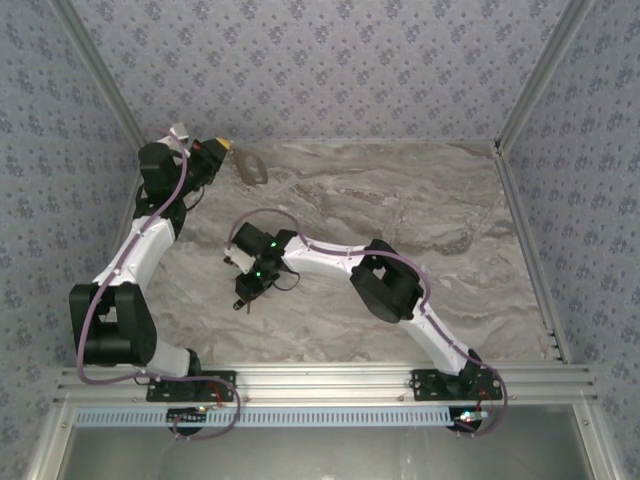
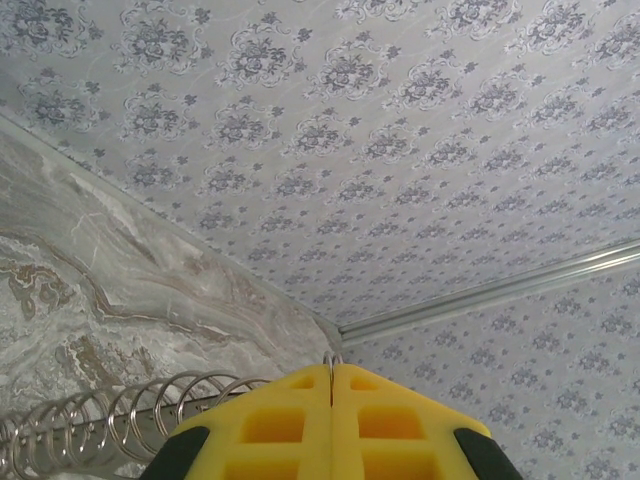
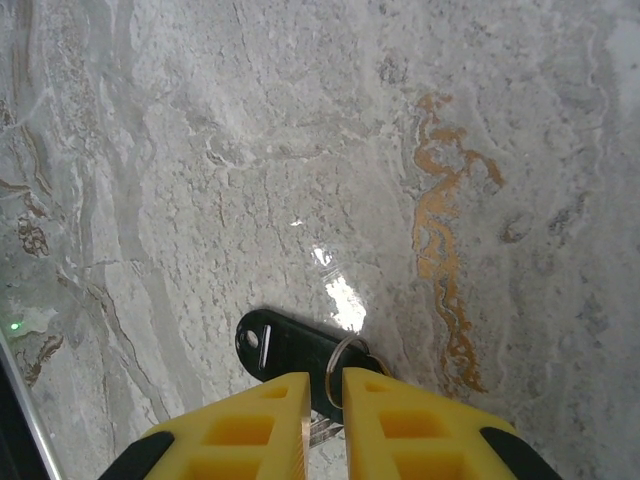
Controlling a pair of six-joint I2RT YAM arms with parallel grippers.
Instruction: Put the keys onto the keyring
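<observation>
Right wrist: narrow-jawed right pincer (image 3: 325, 388) straddles the ring of the slim black key piece (image 3: 285, 345) lying on the grey marble bench (image 3: 200, 150), grip uncertain; closed left pincer (image 2: 332, 368) pinches the grey coiled metal keyring (image 2: 100, 425).

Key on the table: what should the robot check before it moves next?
1. Left pincer shut on the keyring: ok.
2. Key sits between the right pincer's tips: ok.
3. Right pincer grips the key tightly: cannot tell.
4. Key lifted off the table: not ok, it looks to lie flat.
5. Key close to the keyring: not ok, well apart in the top view.
</observation>
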